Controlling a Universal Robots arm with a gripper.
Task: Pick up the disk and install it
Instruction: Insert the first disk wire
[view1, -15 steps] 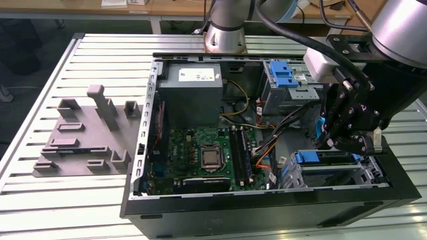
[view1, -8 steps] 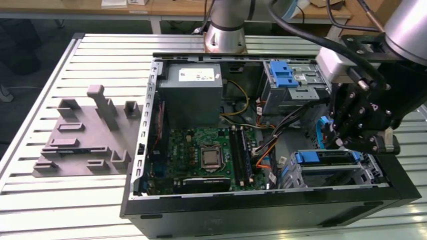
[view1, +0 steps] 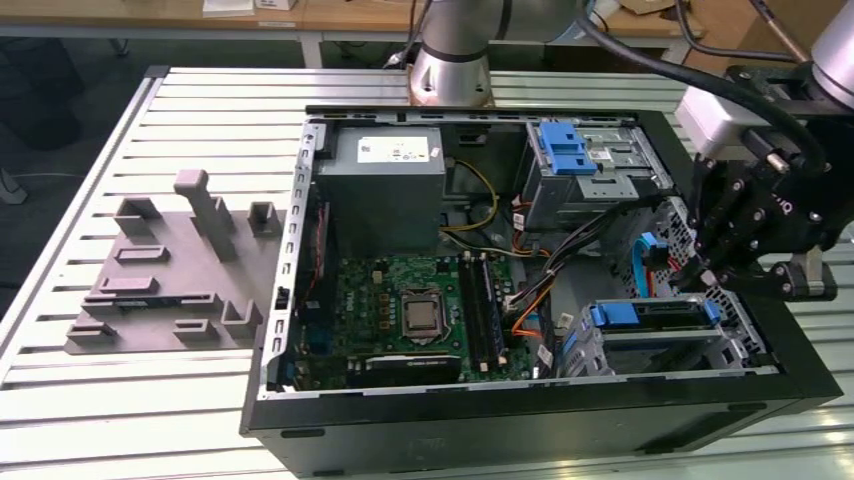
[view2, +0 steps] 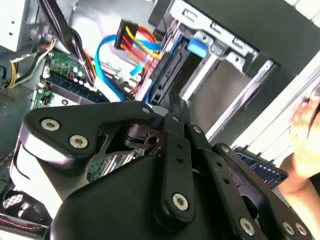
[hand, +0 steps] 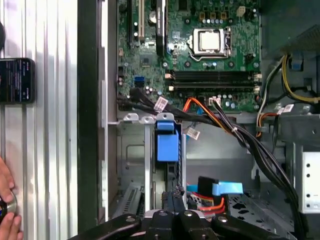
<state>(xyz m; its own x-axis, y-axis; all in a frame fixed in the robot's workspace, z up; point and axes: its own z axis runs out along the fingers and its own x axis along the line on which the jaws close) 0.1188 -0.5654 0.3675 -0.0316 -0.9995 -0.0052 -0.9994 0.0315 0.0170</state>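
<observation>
The disk, grey with a blue plastic frame, stands on edge in the drive cage at the open computer case's corner on the exterior view's right. Its blue end tab shows in the first wrist view, and its blue frame runs down into the cage in the second wrist view. My gripper hovers just over the cage, right by the disk's upper edge. The fingertips lie pressed together with nothing visible between them, as also seen at the gripper in the second wrist view.
A grey power-supply box and the motherboard fill the case's other side. A blue flat cable and orange wires run close to the cage. A grey fixture lies on the slatted table. A person's hand and a phone are beside the case.
</observation>
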